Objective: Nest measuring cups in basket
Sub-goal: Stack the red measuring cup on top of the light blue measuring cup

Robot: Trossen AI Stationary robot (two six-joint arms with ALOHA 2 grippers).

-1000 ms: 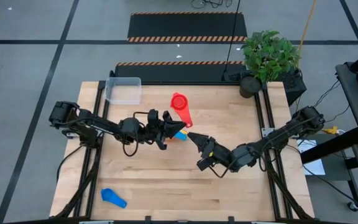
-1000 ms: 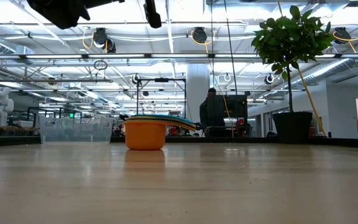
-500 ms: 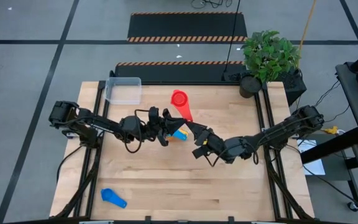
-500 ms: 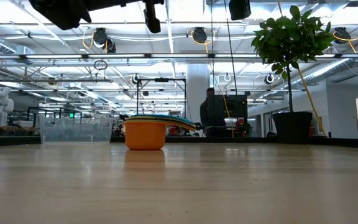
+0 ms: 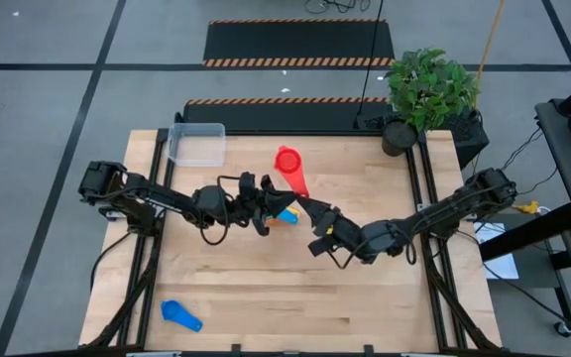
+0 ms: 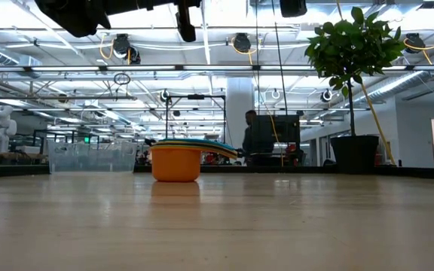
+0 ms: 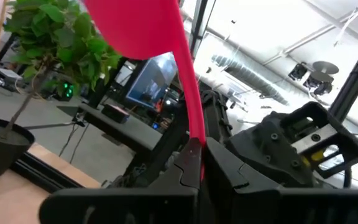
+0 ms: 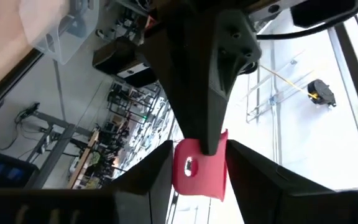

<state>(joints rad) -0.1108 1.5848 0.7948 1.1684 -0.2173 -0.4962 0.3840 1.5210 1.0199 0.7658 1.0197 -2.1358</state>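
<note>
A red measuring cup (image 5: pixel 285 159) is up in the air over the table's middle, its handle running toward the near side, with my left gripper (image 7: pixel 196 149) shut on it. My right gripper (image 8: pixel 199 171) is open, its fingers on either side of the handle's free end (image 8: pixel 197 169); I cannot tell whether they touch it. Below both grippers a nested stack of cups (image 6: pixel 176 162), orange at the bottom, rests on the table. One blue cup (image 5: pixel 179 315) lies at the near left. The clear basket (image 5: pixel 196 144) stands at the far left. My left gripper pinches the red cup's handle (image 7: pixel 193 134) between its two fingers, a little short of the free end with the hole. The fingers come from the table's left, slanting slightly upward. The cup is lifted clear, its bowl (image 7: pixel 135 25) beyond the fingertips.
A potted plant (image 5: pixel 429 94) stands at the far right corner, its black pot (image 6: pixel 355 153) on the table's far edge. Bare wood lies along the near side and right half. A person shows in the room beyond the table.
My right gripper has moved farther back, up to the red cup's handle end, and now stands about it. The red cup has stayed where it was.
</note>
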